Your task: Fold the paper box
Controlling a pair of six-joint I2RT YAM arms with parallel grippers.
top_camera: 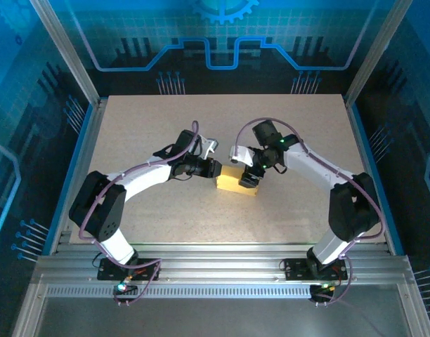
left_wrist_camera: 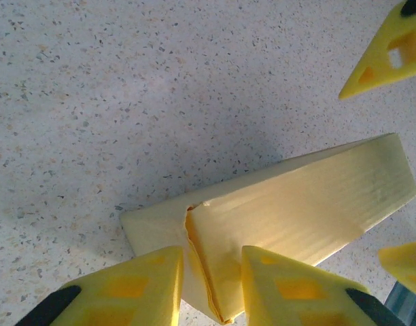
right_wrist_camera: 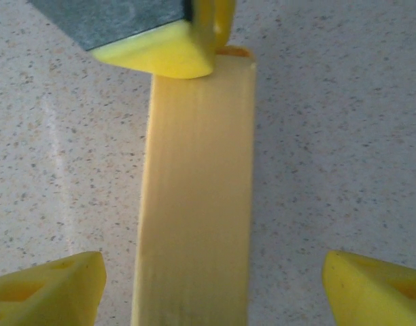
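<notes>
The paper box (top_camera: 231,184) is a pale yellow rectangular box lying on the table (top_camera: 166,126) between the two arms. In the left wrist view the paper box (left_wrist_camera: 303,204) runs up to the right. The left gripper (left_wrist_camera: 210,261) is part open at the box's near end, where a folded seam stands between its yellow fingers (left_wrist_camera: 136,285). From above, the left gripper (top_camera: 216,170) meets the box's left end. The right gripper (right_wrist_camera: 213,265) is open and straddles the long box (right_wrist_camera: 198,204) without touching it. From above, the right gripper (top_camera: 249,180) hangs over the box's right part.
The speckled beige table has free room on all sides of the box. Blue walls and metal posts (top_camera: 74,56) frame it. An aluminium rail (top_camera: 215,270) runs along the near edge by the arm bases.
</notes>
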